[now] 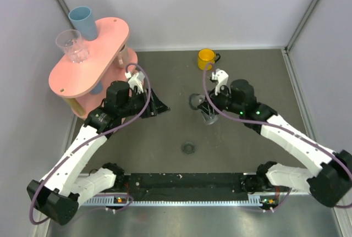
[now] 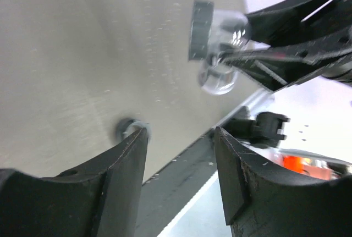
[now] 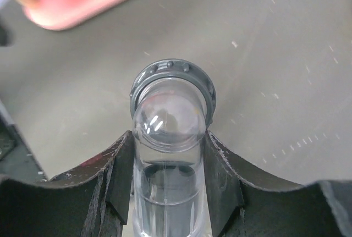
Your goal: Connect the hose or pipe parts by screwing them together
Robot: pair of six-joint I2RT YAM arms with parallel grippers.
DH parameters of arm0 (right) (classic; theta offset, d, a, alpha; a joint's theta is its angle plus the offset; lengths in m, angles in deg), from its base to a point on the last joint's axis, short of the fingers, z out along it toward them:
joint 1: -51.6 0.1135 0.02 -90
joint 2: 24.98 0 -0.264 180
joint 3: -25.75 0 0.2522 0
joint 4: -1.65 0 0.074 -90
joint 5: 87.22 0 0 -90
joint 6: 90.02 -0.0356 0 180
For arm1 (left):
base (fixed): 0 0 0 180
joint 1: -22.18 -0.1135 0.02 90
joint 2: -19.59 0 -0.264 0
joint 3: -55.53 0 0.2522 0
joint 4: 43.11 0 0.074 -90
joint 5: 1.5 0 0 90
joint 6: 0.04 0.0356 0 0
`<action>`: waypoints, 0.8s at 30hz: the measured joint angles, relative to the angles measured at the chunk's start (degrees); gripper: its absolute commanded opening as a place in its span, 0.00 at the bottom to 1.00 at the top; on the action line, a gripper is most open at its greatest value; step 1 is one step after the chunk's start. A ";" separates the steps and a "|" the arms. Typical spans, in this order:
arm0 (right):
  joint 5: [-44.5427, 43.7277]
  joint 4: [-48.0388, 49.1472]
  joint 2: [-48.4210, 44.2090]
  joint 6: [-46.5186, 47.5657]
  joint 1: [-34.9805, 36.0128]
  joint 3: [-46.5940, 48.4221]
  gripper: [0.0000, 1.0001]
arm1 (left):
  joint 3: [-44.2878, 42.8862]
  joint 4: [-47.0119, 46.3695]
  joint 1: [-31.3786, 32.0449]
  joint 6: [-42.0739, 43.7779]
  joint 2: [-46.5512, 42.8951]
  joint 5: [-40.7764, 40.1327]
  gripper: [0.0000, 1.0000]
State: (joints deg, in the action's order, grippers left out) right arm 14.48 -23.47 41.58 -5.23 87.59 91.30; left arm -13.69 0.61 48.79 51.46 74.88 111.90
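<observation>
A clear elbow pipe part (image 3: 168,116) with a grey ribbed nut (image 3: 171,71) at its far end is clamped between my right gripper's (image 3: 169,138) fingers, held well above the table. From above, this pipe part (image 1: 196,101) sits mid-table at the right gripper (image 1: 209,113). The left wrist view shows the same pipe part (image 2: 217,39) and its dark nut (image 2: 200,28) at upper right. A small grey ring (image 1: 188,148) lies flat on the table nearer the arm bases; the ring (image 2: 129,126) peeks out behind my left fingertip. My left gripper (image 2: 181,132) is open and holds nothing; the left gripper (image 1: 158,106) points toward the pipe part.
A pink oval stand (image 1: 91,66) at the back left carries a blue cup (image 1: 83,21) and a clear cup (image 1: 72,45). A yellow mug (image 1: 207,58) stands at the back centre. The black base rail (image 1: 187,182) runs along the near edge.
</observation>
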 measured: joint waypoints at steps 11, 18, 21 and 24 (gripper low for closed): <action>14.91 14.21 -13.99 -1.03 2.82 -9.92 0.22 | 0.63 -19.98 -1.18 -10.29 4.26 15.43 0.57; 15.87 16.39 -14.67 -1.03 4.22 -10.54 0.21 | 1.20 -23.61 -0.55 -11.58 6.54 17.90 0.57; 15.93 16.50 -14.80 -1.03 4.57 -10.99 0.20 | 2.12 -23.96 0.22 -12.04 7.50 18.25 0.54; 15.91 16.55 -14.82 -1.03 4.76 -11.02 0.20 | 3.15 -24.55 0.57 -12.66 8.00 19.06 0.54</action>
State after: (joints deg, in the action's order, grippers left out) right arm 30.40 -6.92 26.76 -6.26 92.35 80.28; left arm -10.54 -23.94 49.36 38.80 82.88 130.96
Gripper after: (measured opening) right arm 0.471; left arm 0.546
